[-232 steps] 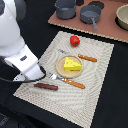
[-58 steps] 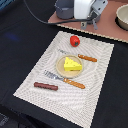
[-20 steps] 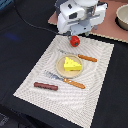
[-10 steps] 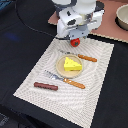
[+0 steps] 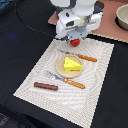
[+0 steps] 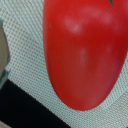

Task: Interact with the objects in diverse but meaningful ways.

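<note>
— Hanging low over the far edge of the woven placemat [image 5: 75, 75], the white arm is seen with its gripper [image 5: 75, 40] directly above the red tomato [image 5: 75, 43]. How is the wrist posed?

— It is pointed downward, its bulk covering only the top of the tomato in the exterior view; the red lower part is shown. In the wrist view the tomato [image 6: 85, 50] is seen filling the picture, with mesh weave beneath it.

— Is the tomato gripped?

— No; the gripper is open.

— What else is laid out?

— A yellow cheese wedge [image 5: 72, 64] is set on the round tan plate [image 5: 59, 68] at the mat's middle. Orange-handled cutlery is placed on both sides of the plate: a knife [image 5: 82, 57] beyond it, a fork [image 5: 67, 80] nearer. A brown sausage [image 5: 46, 86] is laid on the mat towards the exterior view's left.

— And the surroundings?

— The mat is spread on a dark tabletop [image 5: 20, 45]. A beige bowl [image 5: 122, 16] is seen at the exterior view's right on a pinkish board [image 5: 107, 25].
</note>
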Controlling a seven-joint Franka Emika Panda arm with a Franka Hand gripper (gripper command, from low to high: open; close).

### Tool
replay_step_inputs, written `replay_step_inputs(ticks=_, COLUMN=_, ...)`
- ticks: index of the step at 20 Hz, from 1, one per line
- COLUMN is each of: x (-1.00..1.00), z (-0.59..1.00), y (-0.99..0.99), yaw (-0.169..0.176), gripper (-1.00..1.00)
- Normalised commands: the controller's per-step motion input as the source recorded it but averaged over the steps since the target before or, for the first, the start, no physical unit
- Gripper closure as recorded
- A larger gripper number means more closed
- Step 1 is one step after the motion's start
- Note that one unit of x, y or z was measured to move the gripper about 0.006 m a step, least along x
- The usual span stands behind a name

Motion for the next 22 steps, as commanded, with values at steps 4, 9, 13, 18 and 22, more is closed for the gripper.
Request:
replay_step_inputs(ticks=4, x=-0.27, z=-0.05, y=0.06, yaw=-0.018, gripper=1.0)
replay_step_inputs(ticks=9, x=-0.19, z=-0.06, y=0.09, yaw=-0.009, gripper=1.0)
replay_step_inputs(ticks=13, x=-0.09, z=-0.14, y=0.07, yaw=-0.013, gripper=1.0)
replay_step_inputs(ticks=18, x=0.0, z=-0.27, y=0.02, yaw=-0.021, gripper=1.0)
replay_step_inputs(ticks=22, x=0.0, z=-0.39, y=0.0, yaw=-0.029, gripper=1.0)
